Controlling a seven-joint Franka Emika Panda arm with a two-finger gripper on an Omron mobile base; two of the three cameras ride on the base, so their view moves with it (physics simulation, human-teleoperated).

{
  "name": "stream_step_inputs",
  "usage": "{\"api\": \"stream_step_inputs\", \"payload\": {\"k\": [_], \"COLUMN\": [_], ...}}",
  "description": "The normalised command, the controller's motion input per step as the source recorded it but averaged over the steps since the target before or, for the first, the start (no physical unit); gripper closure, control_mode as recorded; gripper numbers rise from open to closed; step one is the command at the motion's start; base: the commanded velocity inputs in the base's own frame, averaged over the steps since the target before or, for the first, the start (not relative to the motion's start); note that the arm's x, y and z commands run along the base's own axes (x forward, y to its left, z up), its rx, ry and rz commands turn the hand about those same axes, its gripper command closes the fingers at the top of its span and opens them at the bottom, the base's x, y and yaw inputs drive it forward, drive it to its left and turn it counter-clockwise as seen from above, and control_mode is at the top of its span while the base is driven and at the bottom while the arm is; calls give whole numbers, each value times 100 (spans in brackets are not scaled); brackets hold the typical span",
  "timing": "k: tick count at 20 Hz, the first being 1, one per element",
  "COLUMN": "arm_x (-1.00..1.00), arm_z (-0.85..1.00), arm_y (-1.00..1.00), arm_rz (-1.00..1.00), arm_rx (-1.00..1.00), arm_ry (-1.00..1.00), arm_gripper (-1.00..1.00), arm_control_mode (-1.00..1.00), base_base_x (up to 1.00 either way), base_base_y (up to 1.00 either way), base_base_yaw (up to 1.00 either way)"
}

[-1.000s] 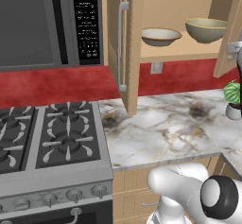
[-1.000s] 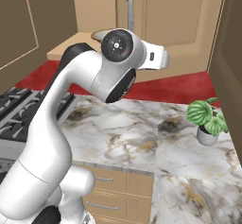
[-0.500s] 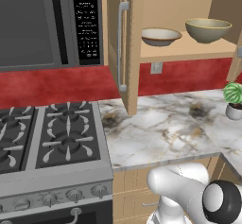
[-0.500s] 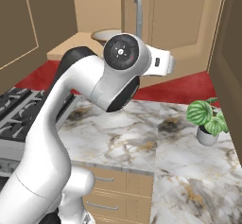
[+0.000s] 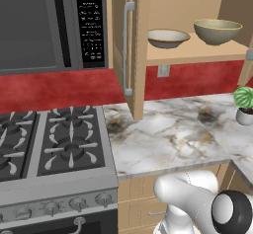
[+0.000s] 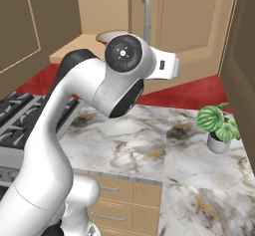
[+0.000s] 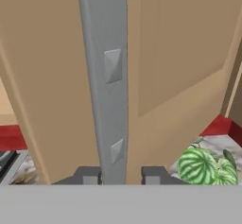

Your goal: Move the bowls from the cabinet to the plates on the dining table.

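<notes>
The hand (image 7: 117,176) is seen close up against a cabinet door, its two finger tips (image 7: 87,175) set on either side of the long grey bar handle (image 7: 105,76), which runs up between them. The fingers are drawn in close to the bar, but whether they actually press on it cannot be told.

In the left base view the cabinet (image 5: 197,55) is shown open above the marble bench (image 5: 168,134), one door (image 5: 132,45) swung out toward the camera with its own grey handle on its edge. Two bowls are placed on the wooden shelf (image 5: 197,54): the shallow cream bowl (image 5: 168,37) toward the shelf's left end, and the deeper olive bowl (image 5: 217,31) just to its right, the two apart. A small potted plant (image 5: 244,104) is set at the bench's right edge. A grey stove (image 5: 49,144) adjoins the bench's left edge, with a microwave (image 5: 49,25) mounted above it.
</notes>
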Motion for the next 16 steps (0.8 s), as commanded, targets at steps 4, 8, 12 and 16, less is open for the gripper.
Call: {"api": "stream_step_inputs", "payload": {"k": [4, 8, 12, 16], "arm_x": [-3, -46, -67, -61], "arm_z": [0, 17, 35, 36], "arm_y": [0, 19, 37, 59], "arm_rz": [0, 0, 0, 0], "arm_rx": [0, 0, 0, 0], "arm_ry": [0, -1, -1, 0], "arm_gripper": [-100, -100, -100, -100], "arm_control_mode": [-100, -100, -100, -100], "base_base_x": [0, 0, 0, 0], "base_base_y": [0, 0, 0, 0], "base_base_yaw": [0, 0, 0, 0]}}
